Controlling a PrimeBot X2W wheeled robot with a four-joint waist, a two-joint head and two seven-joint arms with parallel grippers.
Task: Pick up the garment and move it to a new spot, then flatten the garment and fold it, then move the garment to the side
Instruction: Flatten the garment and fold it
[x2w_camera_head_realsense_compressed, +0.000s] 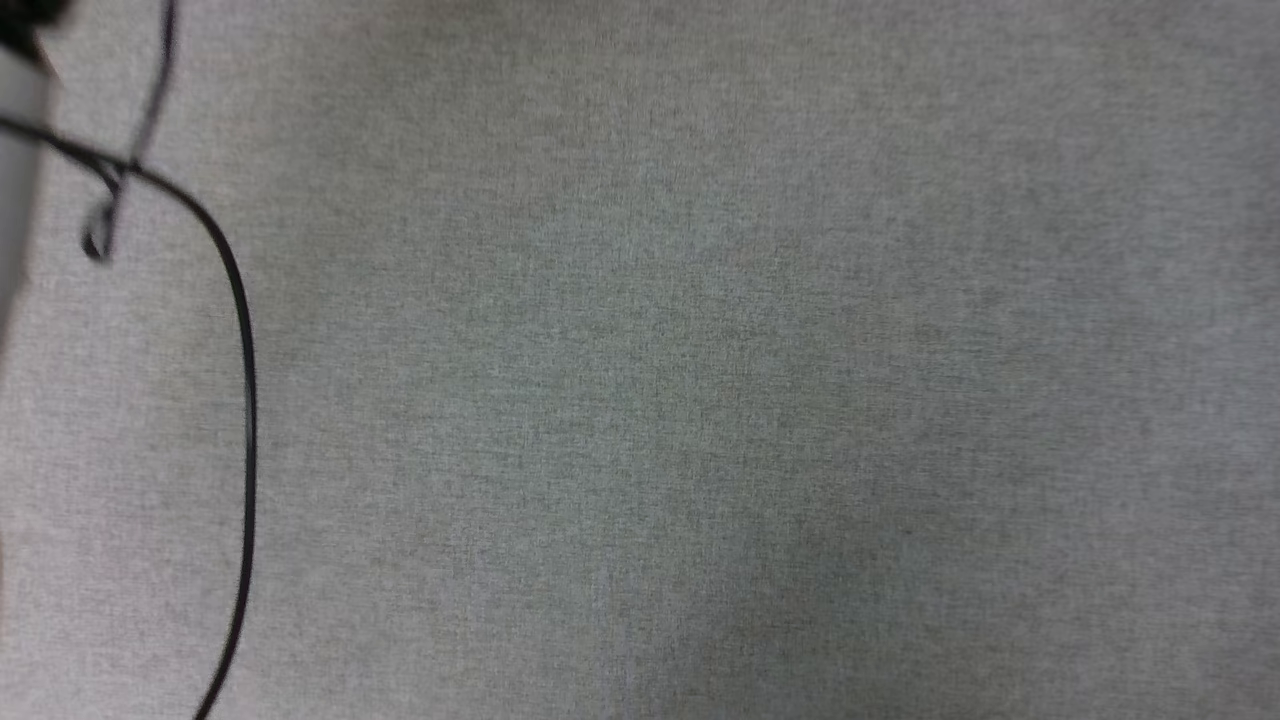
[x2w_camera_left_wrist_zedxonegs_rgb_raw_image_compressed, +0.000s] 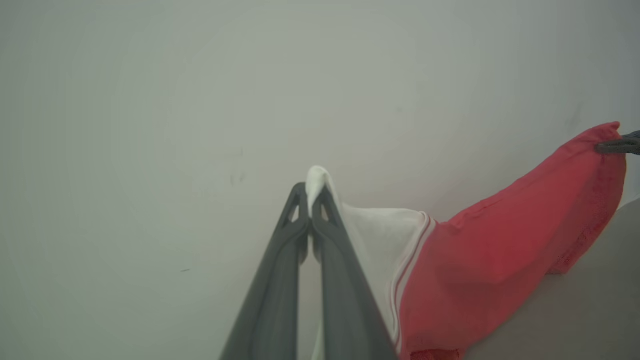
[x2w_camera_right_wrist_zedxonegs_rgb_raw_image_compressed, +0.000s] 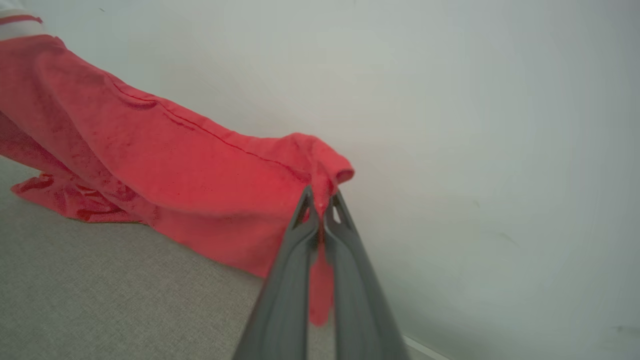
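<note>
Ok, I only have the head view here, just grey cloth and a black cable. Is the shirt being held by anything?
Observer: Yes. In the left wrist view the left gripper is shut on a fold of the white sleeve of the garment.
Operator: And the right one?
Observer: The right gripper is shut on a bunched red edge of the garment.
Operator: Is the shirt off the surface?
Observer: Not fully. It sags between the two grippers, and in the right wrist view its lower part appears to lie on the grey surface.
</note>
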